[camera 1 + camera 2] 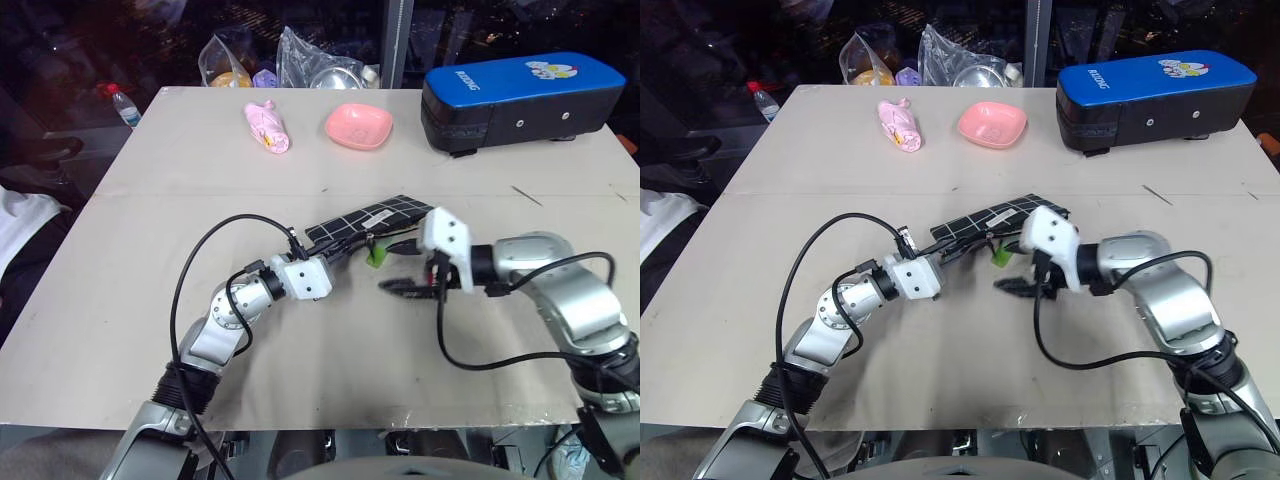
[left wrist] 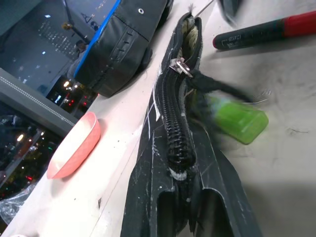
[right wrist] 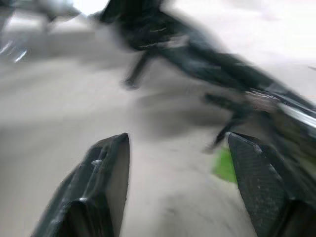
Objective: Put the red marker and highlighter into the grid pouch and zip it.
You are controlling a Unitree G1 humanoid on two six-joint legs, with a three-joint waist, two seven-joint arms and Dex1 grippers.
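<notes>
The grid pouch (image 1: pixel 372 217) is lifted at one end off the table, and my left gripper (image 1: pixel 336 252) is shut on its edge next to the zipper (image 2: pixel 174 106). The lime-green highlighter (image 2: pixel 239 117) lies on the table beside the pouch, one end hidden by the fabric. It also shows as a green tip (image 1: pixel 377 258) under the pouch. The red marker (image 2: pixel 256 33) lies on the table on the near side of the pouch. My right gripper (image 1: pixel 392 266) hangs just right of the highlighter, open, with nothing between its fingers (image 3: pixel 111 163).
A big blue-topped black case (image 1: pixel 520 95) stands at the back right of the table (image 1: pixel 120 330). A pink bowl (image 1: pixel 358 125) and a pink wrapped item (image 1: pixel 268 127) sit at the back middle, with plastic bags (image 1: pixel 300 55) at the far edge.
</notes>
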